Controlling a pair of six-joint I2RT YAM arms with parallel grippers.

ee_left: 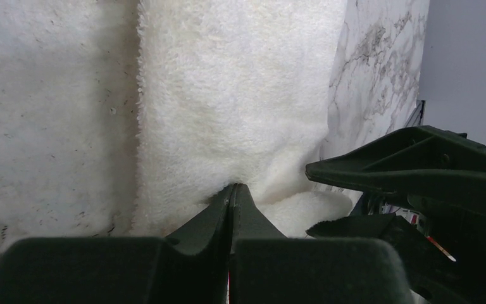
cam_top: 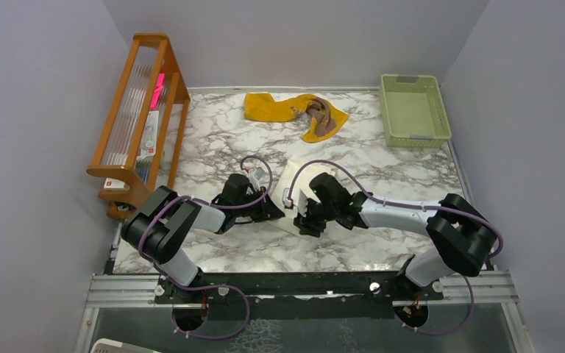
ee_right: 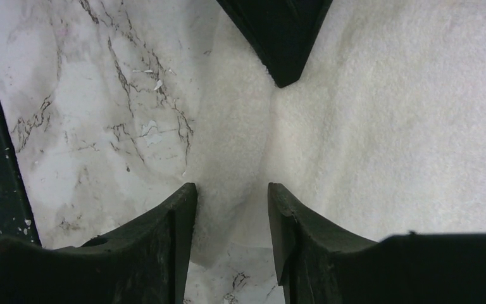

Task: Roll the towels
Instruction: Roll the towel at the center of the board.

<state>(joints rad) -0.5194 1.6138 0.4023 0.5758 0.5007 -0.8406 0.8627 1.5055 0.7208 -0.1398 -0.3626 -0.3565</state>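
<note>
Mid-bench [cam_top: 213,140], between both arms: white towel [ee_left: 228,95]. Left fingers [ee_left: 218,202] shut tight, tips pressed on its fold; right fingers [ee_right: 177,215] parted, astride a bunched edge. Far back, well apart: yellow towel [cam_top: 276,107], brown towel [cam_top: 321,114] on it. Basket [cam_top: 416,140] in far right corner, rack [cam_top: 151,37] along left edge.

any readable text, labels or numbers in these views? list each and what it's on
None can be read.
Packets in the wooden rack: print and red marks, too small to read.
White tag at the rack's foot: red mark, blurred.
White towel and basket: no lettering shows.
</note>
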